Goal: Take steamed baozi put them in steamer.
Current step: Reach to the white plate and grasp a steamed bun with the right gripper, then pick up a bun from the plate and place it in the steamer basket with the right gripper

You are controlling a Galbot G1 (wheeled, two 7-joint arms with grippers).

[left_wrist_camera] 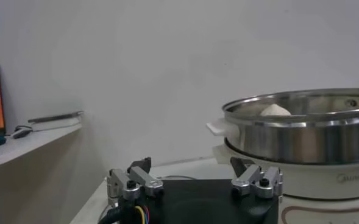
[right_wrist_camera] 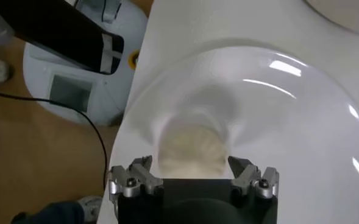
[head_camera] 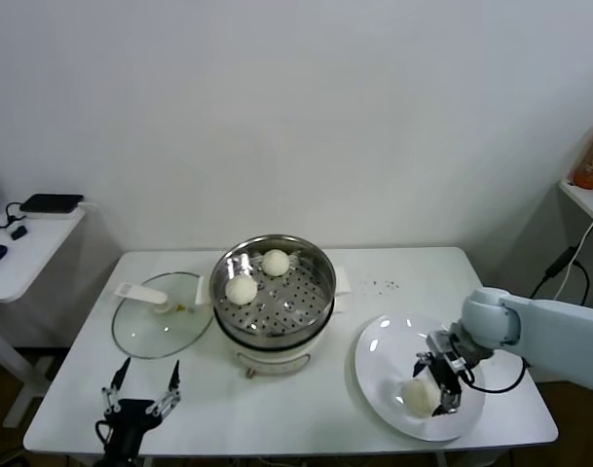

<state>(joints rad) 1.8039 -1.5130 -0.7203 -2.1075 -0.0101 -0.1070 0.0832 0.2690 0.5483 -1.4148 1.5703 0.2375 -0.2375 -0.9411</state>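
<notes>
The steamer (head_camera: 273,297) is sitting mid-desk (head_camera: 208,409) on its white base, its perforated tray carrying two baozi: one (head_camera: 276,261) toward the far rim, one (head_camera: 241,289) at the left rim. A glass lid (head_camera: 160,316) is lying flat on the desk just beside the steamer's left. A white plate (head_camera: 379,355) is resting to the steamer's right, holding a third baozi (head_camera: 420,395) on its near part. All three are showing as small, round, smooth, cream-white buns. The right claw (head_camera: 435,384) is reaching down over the plate with its fingers spread wide on either side of that bun, not yet clamping it. The left claw (head_camera: 140,394) is waiting at the desk's near left edge, fingers apart, holding nothing
</notes>
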